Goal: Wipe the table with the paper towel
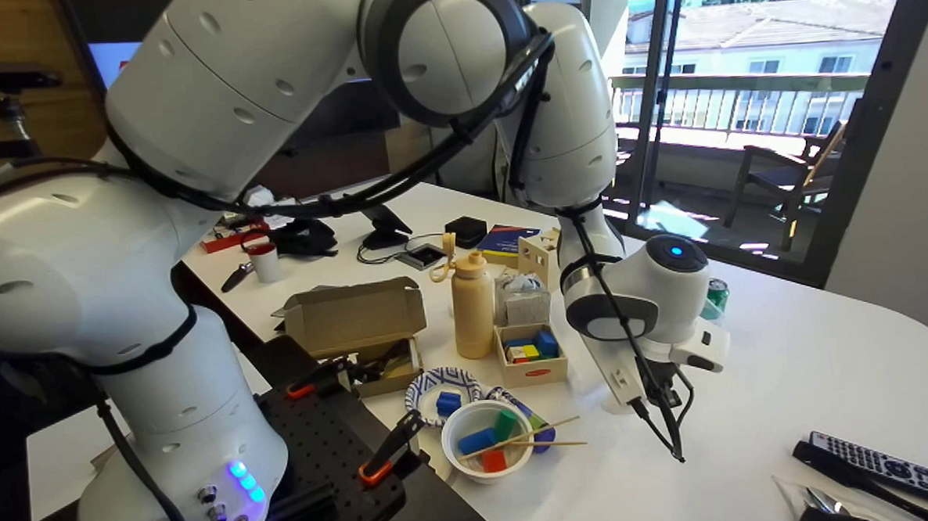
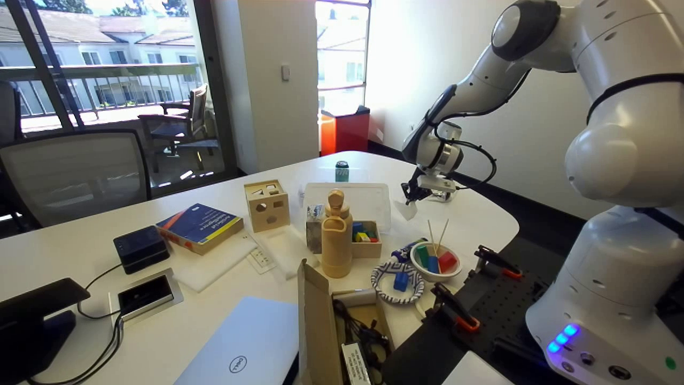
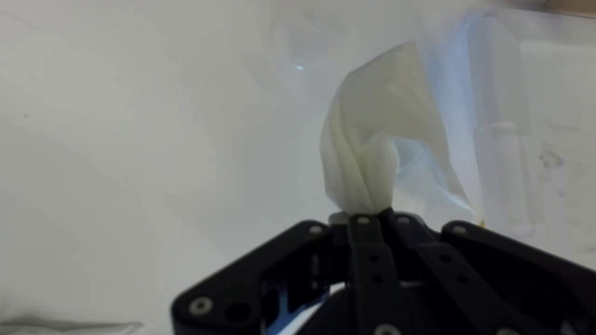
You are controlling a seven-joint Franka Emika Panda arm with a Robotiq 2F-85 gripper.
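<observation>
Fingers [image 3: 365,235] (wrist view), clamped on near end of paper towel [image 3: 372,121]; long axis approx. fwd. from tips, loose end twd. tabletop [image 3: 163,153], contact unclear; next, prob. lower, then sweep.

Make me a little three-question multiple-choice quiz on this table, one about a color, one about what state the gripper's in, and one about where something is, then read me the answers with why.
1. What color is the bottle?
A. Tan
B. Black
C. Red

2. What state is the gripper in?
A. Wide open, holding nothing
B. Shut on the bottle
C. Shut on the paper towel

3. Where are the two thin sticks?
A. Across the top of the bottle
B. In the white bowl
C. In the gripper

Answers:
1. A, since its body shows tan in both exterior views.
2. C, since the wrist view shows the paper towel bunched at the closed jaws.
3. B, since both exterior views show them leaning out over its rim.
</observation>
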